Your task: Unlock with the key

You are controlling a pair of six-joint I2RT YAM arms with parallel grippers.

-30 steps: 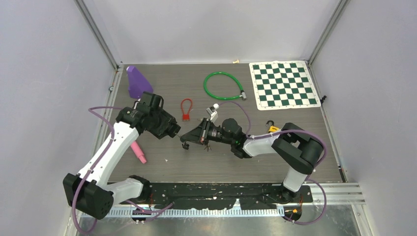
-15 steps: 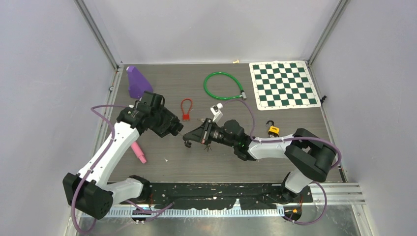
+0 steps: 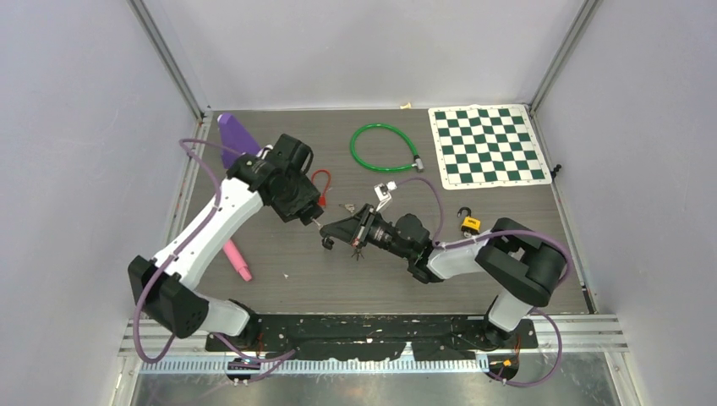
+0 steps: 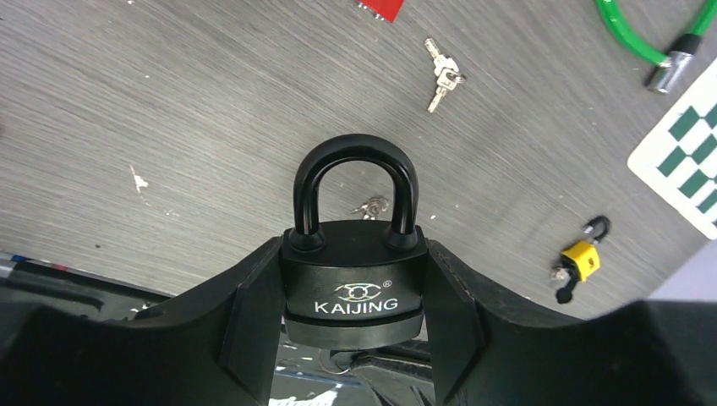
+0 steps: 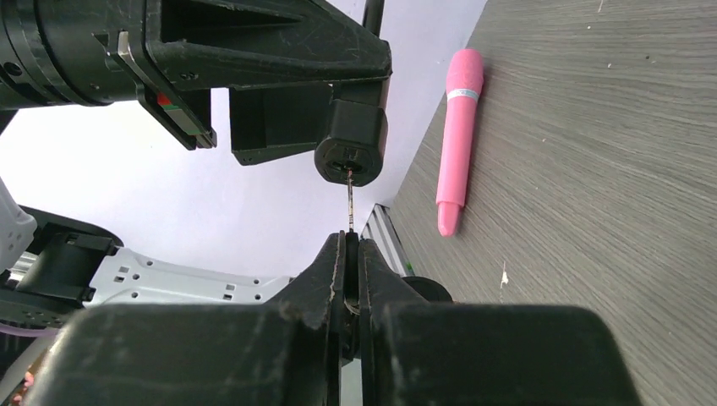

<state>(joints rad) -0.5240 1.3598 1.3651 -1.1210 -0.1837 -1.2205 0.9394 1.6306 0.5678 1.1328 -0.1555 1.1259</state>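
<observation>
Swung inward since a second ago, our left claw [image 3: 314,216] clamps the padlock [image 4: 353,292] above the bench [image 3: 473,287] while our right claw [image 5: 351,247] pinches the key [image 5: 349,199] at its keyhole [image 5: 349,166]; we should push straight, then twist.

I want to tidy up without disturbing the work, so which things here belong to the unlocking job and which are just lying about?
In the job: black padlock held in the left pincer; key pinched in the right pincer, its tip at the keyhole.
Lying about: red lock, green cable lock, chessboard mat, yellow padlock, pink marker, purple wedge, loose keys.
</observation>
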